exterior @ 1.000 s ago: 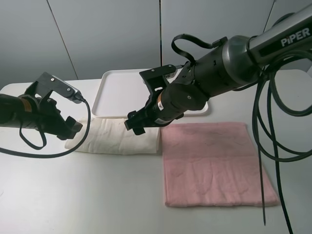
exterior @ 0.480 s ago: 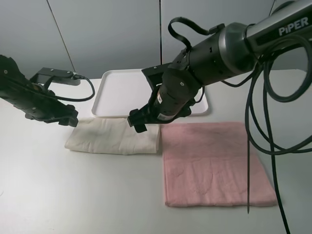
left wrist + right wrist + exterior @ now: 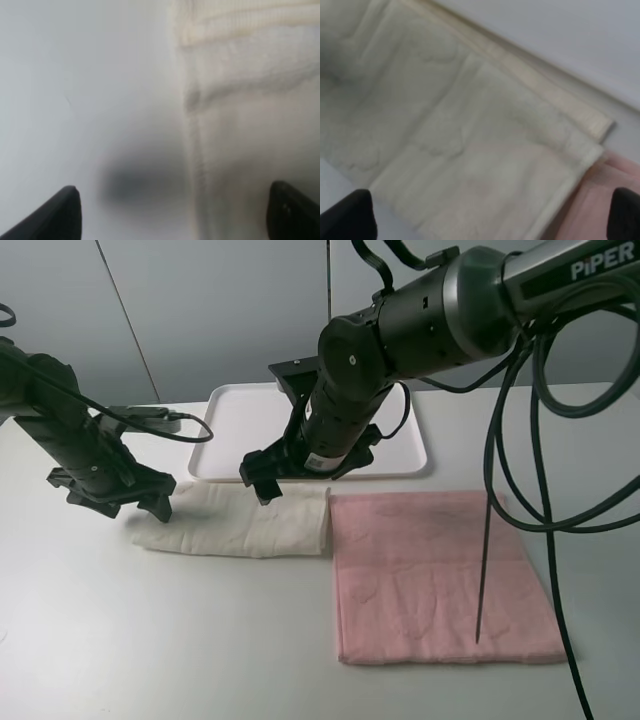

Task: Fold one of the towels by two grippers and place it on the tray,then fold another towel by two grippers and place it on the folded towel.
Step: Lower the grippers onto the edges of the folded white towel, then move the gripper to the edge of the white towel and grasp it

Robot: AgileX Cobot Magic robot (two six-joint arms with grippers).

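Observation:
A cream towel (image 3: pixel 240 522), folded into a long strip, lies on the white table in front of the white tray (image 3: pixel 235 435). A pink towel (image 3: pixel 435 575) lies flat and unfolded to its right, touching it. My left gripper (image 3: pixel 115 502) is open and points down over the cream towel's left end. In the left wrist view (image 3: pixel 177 215) the towel's edge (image 3: pixel 192 150) runs between the wide-spread fingertips. My right gripper (image 3: pixel 260 483) is open well above the cream towel's right end. In the right wrist view (image 3: pixel 485 217) it hangs over the towel (image 3: pixel 450 140) near the corner beside the pink towel (image 3: pixel 600 200).
The tray holds nothing. Black cables (image 3: pixel 500 490) from the right arm hang over the pink towel. A cable (image 3: pixel 150 420) from the left arm trails by the tray's left edge. A grey wall stands behind the table.
The left arm swung round and came down over the cream towel's left end. The right arm stayed almost in place above the towel's right end. Both towels lie where they were.

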